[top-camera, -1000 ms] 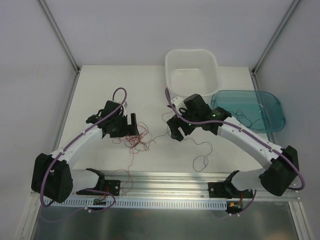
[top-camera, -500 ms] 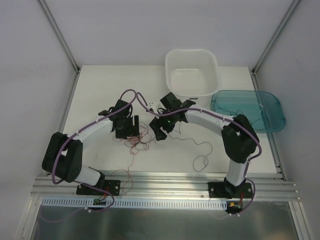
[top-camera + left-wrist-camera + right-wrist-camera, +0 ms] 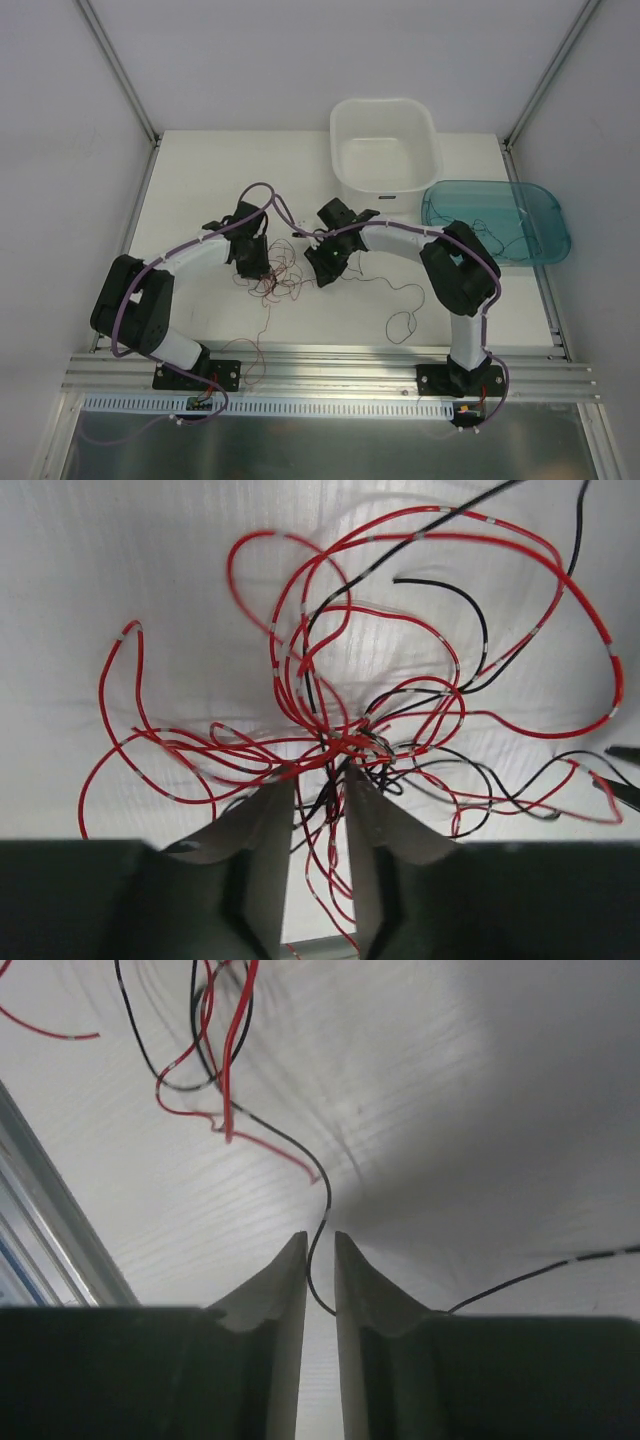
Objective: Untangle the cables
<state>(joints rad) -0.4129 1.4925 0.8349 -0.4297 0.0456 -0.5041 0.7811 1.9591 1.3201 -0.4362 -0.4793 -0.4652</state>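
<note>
Straddling the knotted heart of the red and black cables [image 3: 335,745], heaped mid-frame on the white bench [image 3: 200,170], the left claw [image 3: 318,782] stands narrowed around several strands. The right claw [image 3: 320,1242] brackets one black strand [image 3: 326,1200]. Whether either truly pinches is unclear. The likely next move is to clamp firmly, then draw gently apart.

The white, black-jointed left arm [image 3: 195,252] folds sharply at its elbow and reaches inward, a purple hose [image 3: 262,187] looping over its wrist; its black left hand [image 3: 250,262] points downward, grey fingers [image 3: 262,825] standing a narrow gap apart; the matching right arm [image 3: 395,233] arches up from its base and bends inward; the black right hand [image 3: 322,265] tilts down near the left one, its fingers [image 3: 280,1285] almost parallel, a slim gap between them.
</note>
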